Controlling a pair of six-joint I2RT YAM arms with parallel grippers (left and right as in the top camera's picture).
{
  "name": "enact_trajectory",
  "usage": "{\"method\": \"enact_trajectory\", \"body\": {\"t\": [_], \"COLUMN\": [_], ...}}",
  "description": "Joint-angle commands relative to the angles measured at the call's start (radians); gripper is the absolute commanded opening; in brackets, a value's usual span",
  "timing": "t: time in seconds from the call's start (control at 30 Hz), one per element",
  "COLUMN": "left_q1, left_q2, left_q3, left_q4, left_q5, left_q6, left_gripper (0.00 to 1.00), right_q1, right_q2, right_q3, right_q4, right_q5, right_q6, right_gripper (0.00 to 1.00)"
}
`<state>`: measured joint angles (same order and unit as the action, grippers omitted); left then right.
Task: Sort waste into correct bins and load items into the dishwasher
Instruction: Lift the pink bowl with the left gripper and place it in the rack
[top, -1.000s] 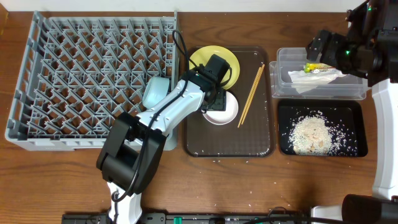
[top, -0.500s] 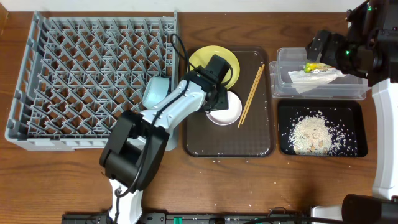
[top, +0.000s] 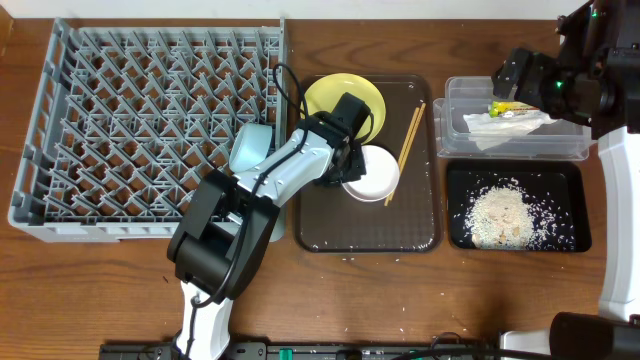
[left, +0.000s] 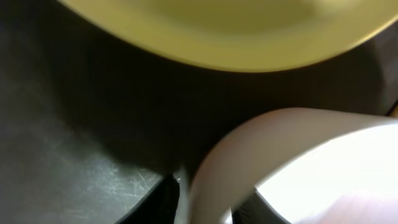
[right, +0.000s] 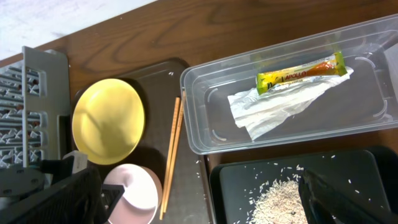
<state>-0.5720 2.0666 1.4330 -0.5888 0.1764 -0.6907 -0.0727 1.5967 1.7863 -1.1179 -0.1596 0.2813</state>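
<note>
Brown wood, one desk (top: 500, 300), carrying every entry below. All places are given from the brown serving tray (top: 370, 225).

1. Grey plastic dish rack (top: 130, 110), upright pegs: just left of the tray.
2. Clear tub (top: 512, 152): right of the tray, level with its far half.
3. Black tray (top: 565, 185): right of the tray, level with its near half.
4. Yellow plate (top: 325, 100): on the tray, far end, partly under my left arm.
5. White bowl (top: 372, 172): on the tray, just nearer than the plate. My left jaws are drawn narrow on its rim, one finger (left: 165, 199) outside the wall and one inside.
6. Light blue bowl (top: 250, 148): at the tray's left edge, against the rack; whether it sits inside the rack I cannot tell.
7. White napkin (right: 280, 106), crumpled: in the tub.
8. Rice scraps (top: 500, 215): heaped in the black tray, with stray grains around the heap.
9. Wooden chopsticks (top: 405, 150): on the tray, right side, beside the white bowl.
10. Green-yellow wrapper (right: 301, 71): in the tub, touching the napkin.

My right jaws stand wide and hold nothing, above the tub.
</note>
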Motion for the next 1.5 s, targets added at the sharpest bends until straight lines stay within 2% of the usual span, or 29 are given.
{"method": "enact_trajectory", "body": {"t": [0.0, 0.2, 0.47, 0.77, 0.9, 1.0, 1.2, 1.47], "left_q1": [0.003, 0.003, 0.006, 0.063, 0.132, 0.188, 0.265, 0.277], "left_q2": [0.008, 0.007, -0.089, -0.296, -0.343, -0.348, -0.348, -0.325], "left_q3": [-0.010, -0.010, -0.010, -0.002, 0.045, 0.124, 0.228, 0.232], "left_q4": [-0.001, 0.000, 0.081, 0.111, 0.038, -0.071, -0.193, -0.132], "left_q5": [0.000, 0.031, 0.179, 0.111, 0.011, -0.124, -0.488, -1.088], "left_q6": [-0.003, -0.001, 0.132, 0.213, 0.269, 0.330, 0.430, 0.518], "left_gripper": [0.08, 0.08, 0.07, 0.07, 0.08, 0.07, 0.07, 0.07], "right_q1": [-0.005, -0.005, -0.005, -0.005, -0.005, -0.005, -0.005, -0.005], "right_q2": [0.001, 0.001, 0.001, 0.001, 0.001, 0.001, 0.001, 0.001], "right_q3": [0.010, 0.010, 0.010, 0.010, 0.010, 0.010, 0.010, 0.010], "right_q4": [-0.001, -0.001, -0.001, -0.001, -0.001, -0.001, -0.001, -0.001], "right_q5": [0.006, 0.006, 0.006, 0.006, 0.006, 0.006, 0.006, 0.006], "right_q6": [0.010, 0.010, 0.010, 0.010, 0.010, 0.010, 0.010, 0.010], "right_gripper": [0.99, 0.99, 0.99, 0.99, 0.99, 0.99, 0.99, 0.99]}}
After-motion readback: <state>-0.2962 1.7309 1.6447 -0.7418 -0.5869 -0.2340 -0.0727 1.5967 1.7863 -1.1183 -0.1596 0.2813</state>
